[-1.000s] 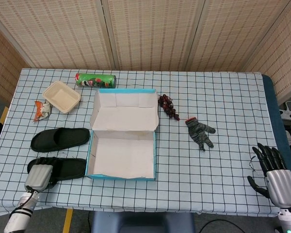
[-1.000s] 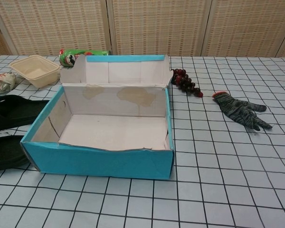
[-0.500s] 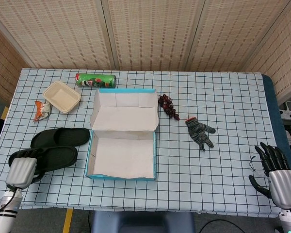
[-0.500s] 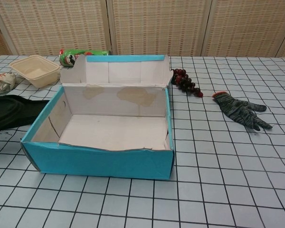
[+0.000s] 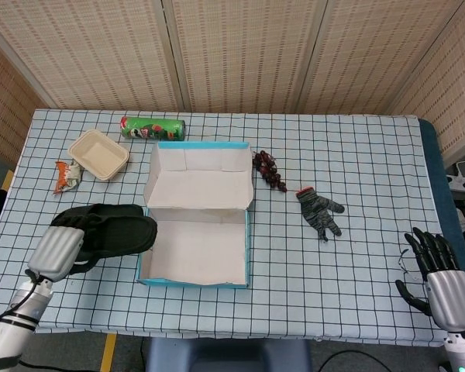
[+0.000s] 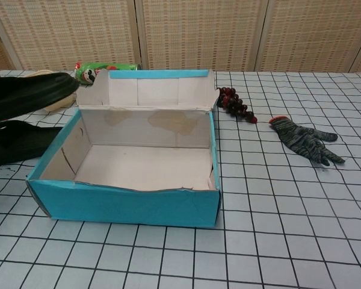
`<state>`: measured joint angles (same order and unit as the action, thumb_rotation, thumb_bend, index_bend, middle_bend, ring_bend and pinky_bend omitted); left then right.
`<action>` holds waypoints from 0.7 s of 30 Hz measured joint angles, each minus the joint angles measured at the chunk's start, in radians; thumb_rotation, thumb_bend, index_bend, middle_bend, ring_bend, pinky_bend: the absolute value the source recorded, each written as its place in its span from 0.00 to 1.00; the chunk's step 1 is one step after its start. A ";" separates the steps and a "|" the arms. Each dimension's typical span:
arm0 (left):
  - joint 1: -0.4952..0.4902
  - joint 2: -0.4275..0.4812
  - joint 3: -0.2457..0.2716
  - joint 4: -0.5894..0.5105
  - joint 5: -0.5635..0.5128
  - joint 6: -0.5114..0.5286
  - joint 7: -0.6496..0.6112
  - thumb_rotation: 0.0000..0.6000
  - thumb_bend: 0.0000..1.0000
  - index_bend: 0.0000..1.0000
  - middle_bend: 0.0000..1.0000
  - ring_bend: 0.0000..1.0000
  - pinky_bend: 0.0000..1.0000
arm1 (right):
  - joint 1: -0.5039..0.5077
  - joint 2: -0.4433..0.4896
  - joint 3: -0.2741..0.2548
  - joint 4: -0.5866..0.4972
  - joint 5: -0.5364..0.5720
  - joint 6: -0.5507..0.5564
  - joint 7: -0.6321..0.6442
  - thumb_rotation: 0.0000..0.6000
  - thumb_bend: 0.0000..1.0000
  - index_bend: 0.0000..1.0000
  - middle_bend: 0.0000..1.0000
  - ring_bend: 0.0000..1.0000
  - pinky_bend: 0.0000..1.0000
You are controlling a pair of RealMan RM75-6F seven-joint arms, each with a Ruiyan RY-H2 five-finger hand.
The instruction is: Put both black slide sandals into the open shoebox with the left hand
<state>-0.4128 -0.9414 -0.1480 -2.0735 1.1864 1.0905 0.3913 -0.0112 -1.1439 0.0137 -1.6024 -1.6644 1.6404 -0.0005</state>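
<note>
My left hand point(image 5: 56, 253) grips one black slide sandal point(image 5: 124, 232) and holds it lifted just left of the open shoebox point(image 5: 194, 280). The chest view shows this sandal point(image 6: 27, 93) in the air near the box's left wall point(image 6: 66, 147). Below it the second black sandal point(image 6: 18, 139) lies flat on the table; in the head view the held sandal mostly covers it. The shoebox, blue outside point(image 6: 126, 205) and white inside, has nothing in it, and its lid stands open at the back. My right hand point(image 5: 438, 273) hangs at the table's front right, fingers apart, holding nothing.
A green chip can point(image 5: 153, 128) lies behind the box. A beige food container point(image 5: 98, 154) and a snack wrapper point(image 5: 65, 176) sit at the back left. A dark red bunch point(image 5: 270, 170) and a grey glove point(image 5: 319, 211) lie to the right of the box.
My left hand has lifted the near sandal off the table and carried it up and right, from the front left toward the box's left side. The right hand stayed put.
</note>
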 measured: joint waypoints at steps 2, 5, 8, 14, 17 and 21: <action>-0.059 0.011 -0.018 -0.020 -0.055 -0.097 -0.020 1.00 0.58 0.60 0.72 0.62 0.61 | -0.001 0.003 0.000 -0.001 0.000 0.002 0.004 1.00 0.20 0.00 0.00 0.00 0.00; -0.162 0.015 -0.047 -0.033 -0.153 -0.238 -0.056 1.00 0.58 0.60 0.73 0.62 0.61 | -0.001 0.005 0.000 -0.001 0.001 0.001 0.011 1.00 0.20 0.00 0.00 0.00 0.00; -0.278 0.011 -0.074 -0.023 -0.260 -0.360 -0.088 1.00 0.58 0.60 0.73 0.62 0.61 | -0.001 0.008 -0.002 -0.001 0.004 -0.006 0.018 1.00 0.20 0.00 0.00 0.00 0.00; -0.485 -0.026 -0.096 0.060 -0.460 -0.462 -0.104 1.00 0.58 0.60 0.73 0.62 0.61 | 0.007 0.008 -0.002 0.000 0.018 -0.033 0.018 1.00 0.20 0.00 0.00 0.00 0.00; -0.571 -0.052 -0.088 0.119 -0.542 -0.510 -0.106 1.00 0.58 0.60 0.73 0.62 0.61 | 0.011 0.006 -0.003 0.001 0.025 -0.046 0.016 1.00 0.20 0.00 0.00 0.00 0.00; -0.671 -0.079 -0.051 0.196 -0.643 -0.573 -0.109 1.00 0.58 0.60 0.73 0.63 0.61 | 0.015 0.006 -0.002 0.002 0.034 -0.057 0.013 1.00 0.20 0.00 0.00 0.00 0.00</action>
<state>-1.0840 -1.0207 -0.1988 -1.8774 0.5431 0.5176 0.2826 0.0040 -1.1384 0.0119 -1.6008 -1.6305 1.5837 0.0128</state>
